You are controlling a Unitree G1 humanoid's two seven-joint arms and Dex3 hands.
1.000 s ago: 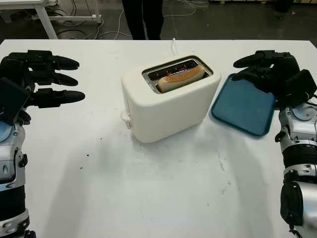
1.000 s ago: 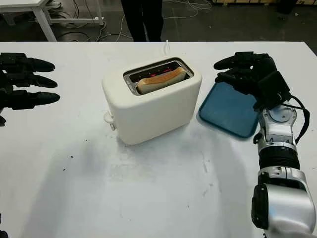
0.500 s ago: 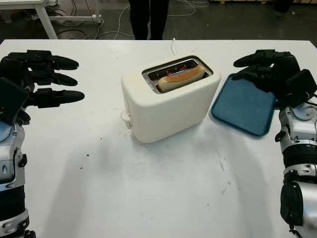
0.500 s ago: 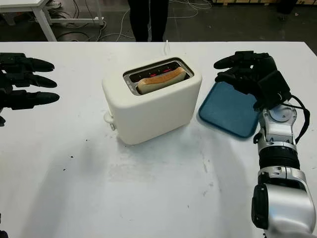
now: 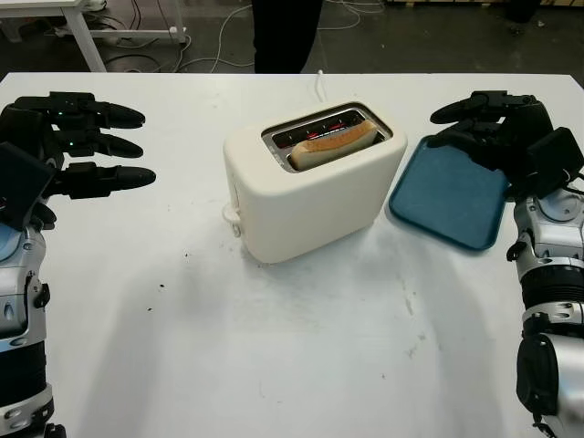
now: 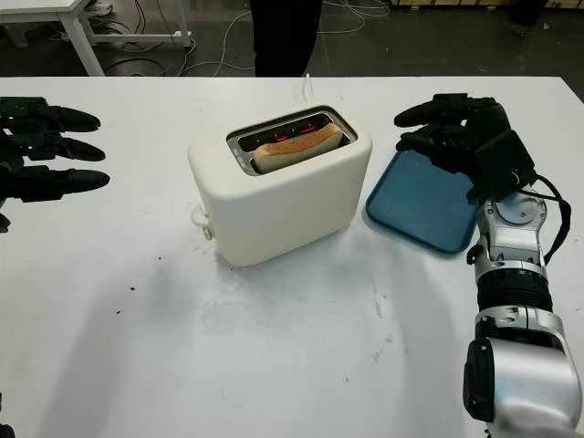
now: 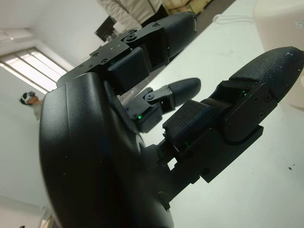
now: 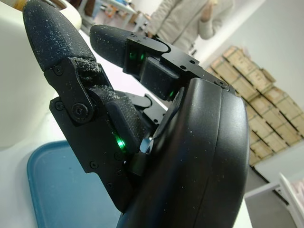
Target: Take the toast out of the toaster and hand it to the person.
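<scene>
One cream two-slot toaster (image 5: 310, 187) stands near the middle of the white bench (image 5: 274, 347), set at an angle, with its lever knob on the end turned toward the left robot hand (image 5: 78, 146). A single slice of toast (image 5: 333, 143) sits in the nearer of its two slots, its browned top edge poking just above the rim; inside the farther slot a red glow shows. One blue tray (image 5: 449, 193) lies flat on the bench just beside the toaster on the robot's right, bare of anything. The left robot hand hangs above the bench well apart from the toaster, open and holding nothing, its three black fingers pointing toward the toaster. The right robot hand (image 5: 497, 137) is above the far edge of the blue tray, likewise open and holding nothing, its fingers pointing toward the toaster and clear of it. One white cord (image 5: 320, 85) runs from behind the toaster toward the bench's far edge. A person (image 5: 286, 35) in dark trousers stands on the floor just beyond that far edge, behind the toaster.
</scene>
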